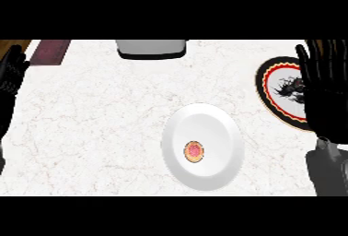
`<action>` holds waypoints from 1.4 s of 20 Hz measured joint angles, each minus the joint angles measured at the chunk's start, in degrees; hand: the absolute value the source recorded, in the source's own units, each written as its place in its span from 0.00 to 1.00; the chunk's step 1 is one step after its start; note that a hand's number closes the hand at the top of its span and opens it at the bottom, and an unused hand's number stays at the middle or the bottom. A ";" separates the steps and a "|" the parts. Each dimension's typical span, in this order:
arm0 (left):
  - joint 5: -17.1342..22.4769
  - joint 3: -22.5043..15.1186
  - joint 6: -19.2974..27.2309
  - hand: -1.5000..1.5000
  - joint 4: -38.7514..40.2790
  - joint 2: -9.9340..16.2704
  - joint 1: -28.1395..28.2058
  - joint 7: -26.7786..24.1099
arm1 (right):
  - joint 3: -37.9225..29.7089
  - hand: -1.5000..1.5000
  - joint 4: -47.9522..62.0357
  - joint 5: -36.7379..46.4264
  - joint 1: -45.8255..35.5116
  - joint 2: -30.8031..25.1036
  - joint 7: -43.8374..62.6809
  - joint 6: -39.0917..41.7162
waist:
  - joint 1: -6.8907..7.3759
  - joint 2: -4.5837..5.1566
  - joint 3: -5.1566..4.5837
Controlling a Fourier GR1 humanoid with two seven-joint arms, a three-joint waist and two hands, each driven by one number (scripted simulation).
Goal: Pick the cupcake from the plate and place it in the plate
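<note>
The marble table (pixel 88 129) filled the view; the white plate (pixel 202 146) lay just below centre, toward five o'clock; the patterned plate (pixel 277 94) with its red and black rim sat at three o'clock, partly hidden under the right hand (pixel 325 87), whose fingers were straight and held nothing; the left hand (pixel 12 71) rested open at nine o'clock by the edge; a grey container (pixel 152 48) stood at twelve o'clock beside a dark red board (pixel 53 51) at eleven; the cupcake (pixel 194 151), smallest of all, sat on the white plate, ungrasped. Being small and low, it risked tipping or skidding if the fingers closed off-centre.
</note>
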 measured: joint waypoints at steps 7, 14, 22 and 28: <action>-3.67 -2.84 0.72 0.50 3.39 -2.29 6.55 -2.02 | 7.80 0.00 2.75 -3.03 0.60 5.77 8.44 -0.93 | 2.73 0.18 -0.14; -5.94 -4.85 2.15 0.50 3.98 -5.10 15.62 -5.40 | 17.96 0.00 -0.43 7.32 12.53 11.86 -2.93 -17.73 | 2.11 -0.29 0.06; -7.89 -4.45 1.96 0.50 3.96 -7.51 17.93 -6.25 | 24.66 0.00 -12.20 10.29 24.11 6.67 -1.71 -17.47 | 1.65 -0.26 0.10; -8.21 -3.98 1.40 0.50 5.03 -7.65 18.26 -7.91 | 26.18 0.00 -14.67 16.69 23.49 -5.34 9.04 -13.12 | 1.77 -0.22 0.03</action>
